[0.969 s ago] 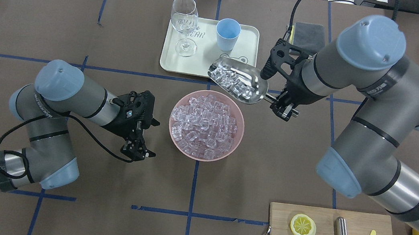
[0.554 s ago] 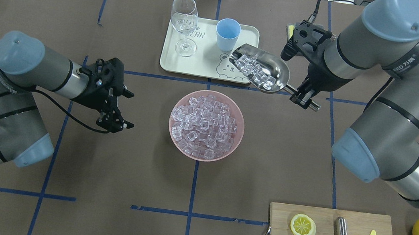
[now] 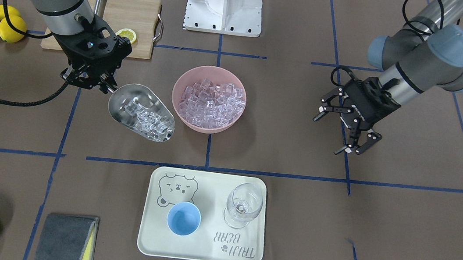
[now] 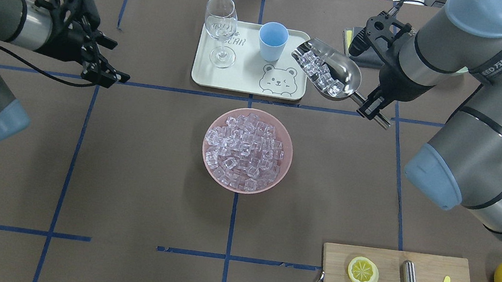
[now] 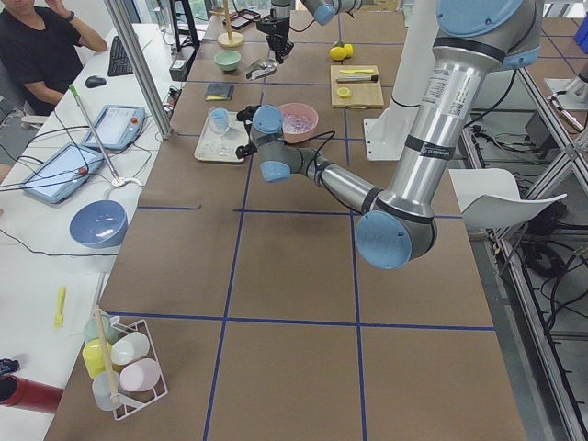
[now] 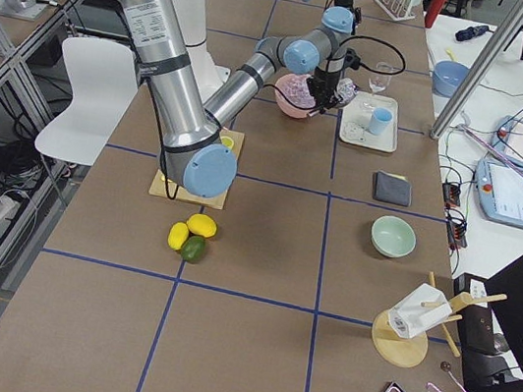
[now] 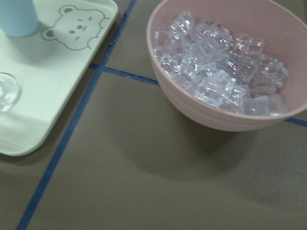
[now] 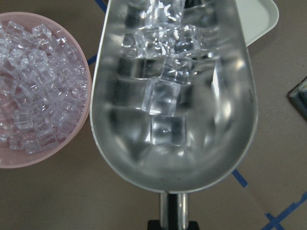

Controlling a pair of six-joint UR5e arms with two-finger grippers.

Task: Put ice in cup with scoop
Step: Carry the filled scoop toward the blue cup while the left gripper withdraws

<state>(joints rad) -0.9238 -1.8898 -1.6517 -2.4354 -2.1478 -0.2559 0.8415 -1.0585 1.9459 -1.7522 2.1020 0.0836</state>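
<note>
Overhead, front cameras opposed; both see bowl (image 3: 207, 128).

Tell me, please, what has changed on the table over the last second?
The right gripper, shut on the scoop, carried it and its ice from just past the pink bowl off to the right; in the overhead view its mouth now reaches the edge of the tray. The left gripper, open, drew back from beside the bowl to the table's far left. Cup, wine glass, tray and bowl stayed put.

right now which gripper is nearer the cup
Right. The right gripper holds the scoop with its tip near the cup; the left gripper is open and empty, well off on the other side of the tray.
</note>
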